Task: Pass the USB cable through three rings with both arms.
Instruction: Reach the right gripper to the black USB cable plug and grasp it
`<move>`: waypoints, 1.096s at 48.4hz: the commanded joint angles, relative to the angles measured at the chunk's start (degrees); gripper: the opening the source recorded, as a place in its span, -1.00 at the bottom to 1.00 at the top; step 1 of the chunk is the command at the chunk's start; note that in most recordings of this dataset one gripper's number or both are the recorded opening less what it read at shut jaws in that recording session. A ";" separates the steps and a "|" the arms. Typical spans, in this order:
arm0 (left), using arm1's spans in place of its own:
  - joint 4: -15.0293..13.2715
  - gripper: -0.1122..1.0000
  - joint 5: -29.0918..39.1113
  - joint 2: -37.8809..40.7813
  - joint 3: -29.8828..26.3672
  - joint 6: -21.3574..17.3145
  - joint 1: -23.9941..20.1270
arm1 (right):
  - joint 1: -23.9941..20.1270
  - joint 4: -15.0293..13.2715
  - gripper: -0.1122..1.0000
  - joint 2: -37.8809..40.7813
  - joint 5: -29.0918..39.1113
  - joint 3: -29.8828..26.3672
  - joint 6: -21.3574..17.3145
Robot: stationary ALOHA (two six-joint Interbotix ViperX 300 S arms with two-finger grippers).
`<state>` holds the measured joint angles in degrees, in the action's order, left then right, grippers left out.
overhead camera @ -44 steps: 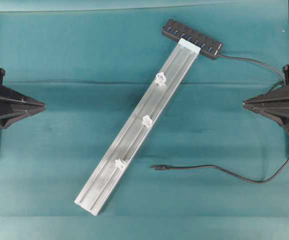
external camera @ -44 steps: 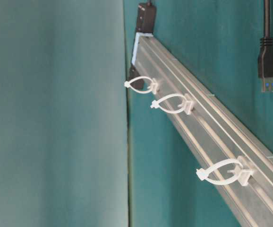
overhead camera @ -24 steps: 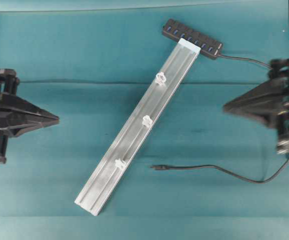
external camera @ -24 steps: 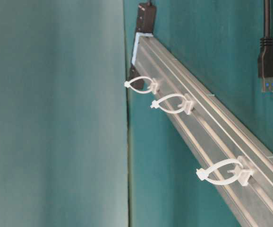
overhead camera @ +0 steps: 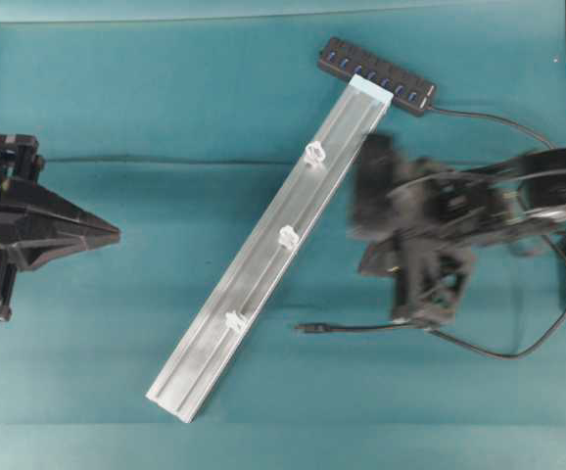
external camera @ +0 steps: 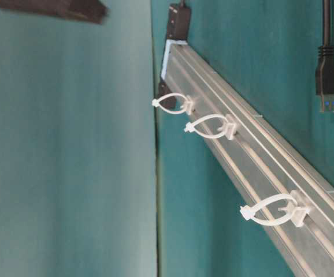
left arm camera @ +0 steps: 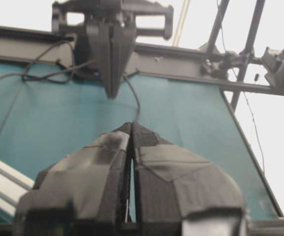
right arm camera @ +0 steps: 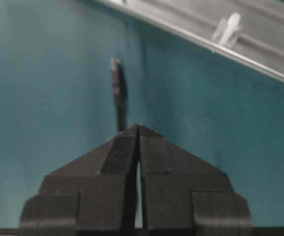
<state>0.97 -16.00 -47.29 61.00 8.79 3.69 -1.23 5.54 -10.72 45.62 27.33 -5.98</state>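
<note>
The silver rail [overhead camera: 268,253] lay diagonally across the middle of the teal desk [overhead camera: 117,372], its upper end touching the black multi-port hub [overhead camera: 376,75] near the far edge and its lower end pointing toward the near edge. The three rings [overhead camera: 287,235] stood spaced along the rail, all of them empty; in the table-level view they showed as white loops [external camera: 207,127] sticking out from the rail's side. The USB cable [overhead camera: 479,348] lay on the desk on the right of the rail, its small plug [overhead camera: 306,329] near the lowest ring but apart from it, the cord curving away toward the right edge. The right pincer [overhead camera: 430,315], blurred in the overhead view, hung over the cord just behind the plug; the right wrist view showed its tips [right arm camera: 138,129] pressed together with the plug [right arm camera: 116,81] lying just beyond them, nothing pinched. The left pincer [overhead camera: 114,233] sat near the left edge, well apart from the rail, its tips likewise pressed together and empty.
</note>
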 commanded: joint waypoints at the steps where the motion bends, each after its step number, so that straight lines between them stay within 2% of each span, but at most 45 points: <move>1: 0.18 -0.81 -0.18 0.09 -1.67 0.09 -0.35 | -0.44 -1.32 -0.80 3.08 3.16 -3.25 0.44; 12: 0.09 -0.81 -0.18 -0.35 -2.37 0.09 -0.26 | -1.67 -1.49 -0.78 8.26 5.10 -5.98 1.58; 17: 0.18 -0.81 -0.18 -0.79 -2.55 -0.44 -0.26 | -2.29 -1.49 -0.63 10.11 5.10 -6.94 2.11; 22: 0.18 -0.81 -0.18 -1.14 -2.55 -0.53 -0.26 | -2.37 -1.49 -0.29 11.51 5.36 -7.47 1.85; 30: 0.18 -0.81 -0.18 -1.67 -2.64 -0.53 -0.26 | -2.64 -1.93 0.58 13.01 5.01 -7.29 2.20; 34: 0.18 -0.81 -0.18 -1.85 -2.64 -0.53 -0.35 | -3.34 -3.25 0.82 13.62 4.48 -7.12 2.11; 41: 0.18 -0.81 -0.18 -1.93 -2.64 -0.53 -0.35 | -4.92 -5.10 0.76 14.77 2.29 -6.06 2.11; 53: 0.18 -0.81 -0.18 -1.93 -2.64 -0.53 -0.26 | -7.29 -5.27 0.68 18.72 -3.78 -2.81 0.53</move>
<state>0.97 -15.91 -49.39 59.94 8.35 3.43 -7.38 0.44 6.42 43.33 23.99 -4.66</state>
